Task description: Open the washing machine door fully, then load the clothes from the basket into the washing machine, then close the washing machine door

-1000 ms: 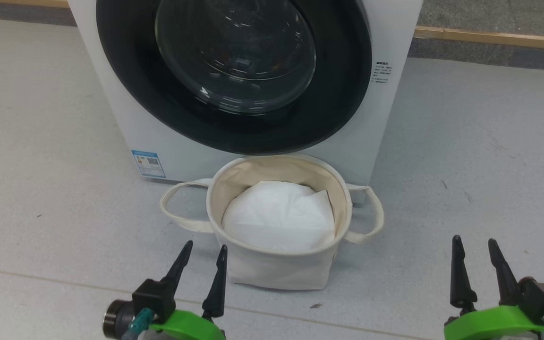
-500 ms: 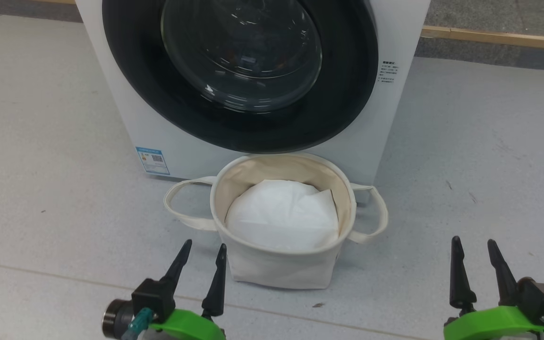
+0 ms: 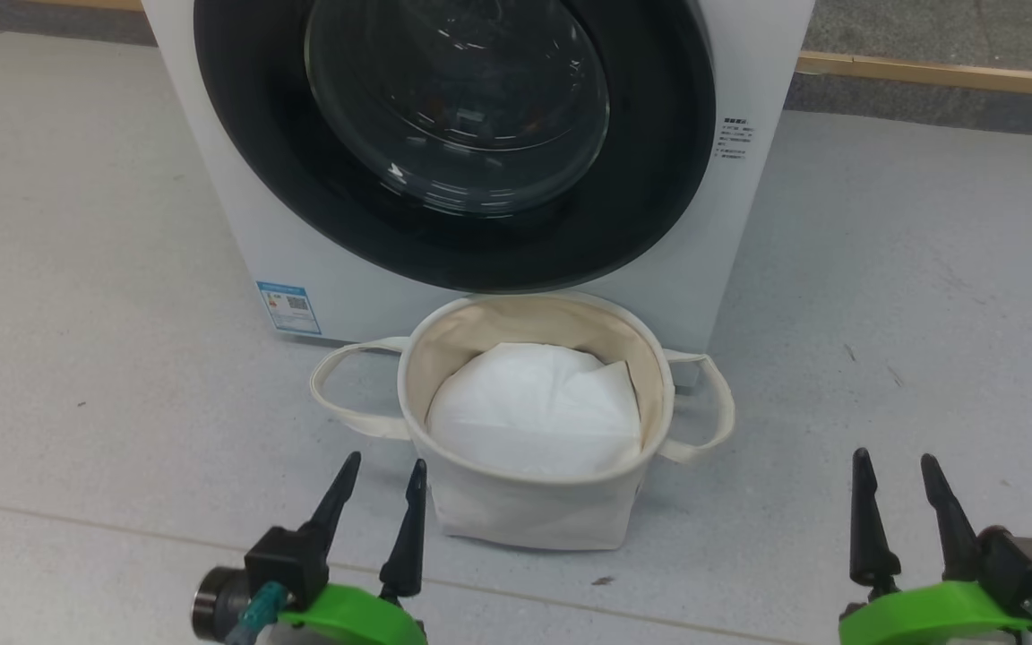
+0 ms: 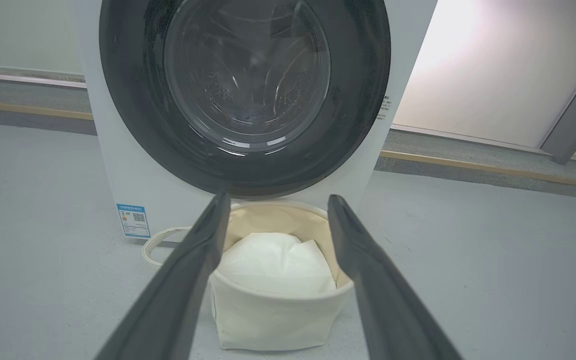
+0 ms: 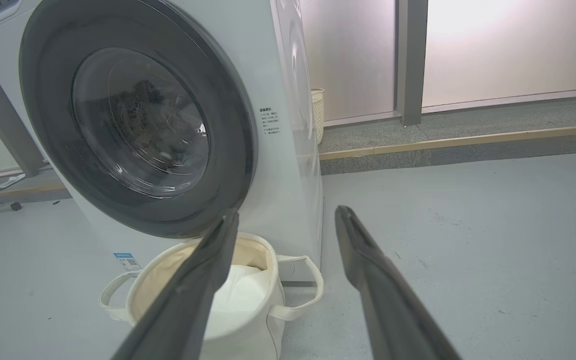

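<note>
The washing machine door (image 3: 455, 116) is shut, and the basket (image 3: 525, 515) on the floor just near of it holds only a white liner sheet (image 3: 534, 412). A mottled load behind the glass is probably the clothes (image 5: 143, 115), so the task appears complete. The left pincer (image 3: 387, 461), spread and empty, stands just beside the basket's near-left wall; the right pincer (image 3: 894, 457), likewise spread, is well apart to the right.

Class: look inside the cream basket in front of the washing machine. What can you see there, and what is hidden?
Inside the basket lies a domed white sheet, spread across the bottom. Whatever lies under the sheet is covered and cannot be told.
</note>
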### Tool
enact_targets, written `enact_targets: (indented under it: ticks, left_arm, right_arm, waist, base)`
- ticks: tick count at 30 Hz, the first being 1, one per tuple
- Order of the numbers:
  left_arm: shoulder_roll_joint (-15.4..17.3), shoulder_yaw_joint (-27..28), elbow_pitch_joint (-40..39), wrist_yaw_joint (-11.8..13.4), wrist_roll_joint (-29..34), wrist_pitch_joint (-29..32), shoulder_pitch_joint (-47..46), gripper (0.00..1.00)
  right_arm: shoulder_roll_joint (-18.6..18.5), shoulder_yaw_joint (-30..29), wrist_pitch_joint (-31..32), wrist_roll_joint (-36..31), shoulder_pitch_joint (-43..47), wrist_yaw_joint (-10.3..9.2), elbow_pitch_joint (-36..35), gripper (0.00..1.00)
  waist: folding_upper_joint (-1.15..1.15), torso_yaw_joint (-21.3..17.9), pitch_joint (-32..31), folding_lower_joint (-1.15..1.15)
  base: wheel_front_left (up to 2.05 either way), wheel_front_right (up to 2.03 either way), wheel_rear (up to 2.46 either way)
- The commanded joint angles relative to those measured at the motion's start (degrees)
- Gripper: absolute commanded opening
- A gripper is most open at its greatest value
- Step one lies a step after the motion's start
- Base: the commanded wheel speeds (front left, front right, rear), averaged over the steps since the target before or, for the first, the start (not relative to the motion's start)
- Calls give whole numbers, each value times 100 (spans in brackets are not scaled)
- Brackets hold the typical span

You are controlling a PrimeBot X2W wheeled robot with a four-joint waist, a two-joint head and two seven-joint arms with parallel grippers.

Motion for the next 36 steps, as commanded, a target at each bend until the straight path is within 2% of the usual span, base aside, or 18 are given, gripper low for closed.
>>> enact_targets:
  ticks: [1,5,12,16,36]
  left_arm:
    - [0,3,-2,-1,-2,0,2,0]
    - [-13,-19,296,-2,-31,21,145,0]
    - [-9,113,235,-43,-473,137,159,0]
    - [-7,187,205,-67,-725,203,164,0]
    - [5,563,43,-187,-1982,532,185,0]
  right_arm:
    - [0,1,0,2,0,0,0,0]
    - [16,1,7,22,56,0,348,0]
    - [9,-15,120,475,18,0,341,0]
    - [4,-24,184,733,-12,0,348,0]
    - [-15,-79,513,2013,-154,0,363,0]
  waist:
    - [0,0,0,0]
    - [0,-3,1,0]
    - [0,-17,-8,13]
    - [0,-25,6,1]
    - [0,-64,24,0]
  base:
    - [0,0,0]
    - [0,0,0]
    - [0,0,0]
    - [0,0,0]
    - [0,0,0]
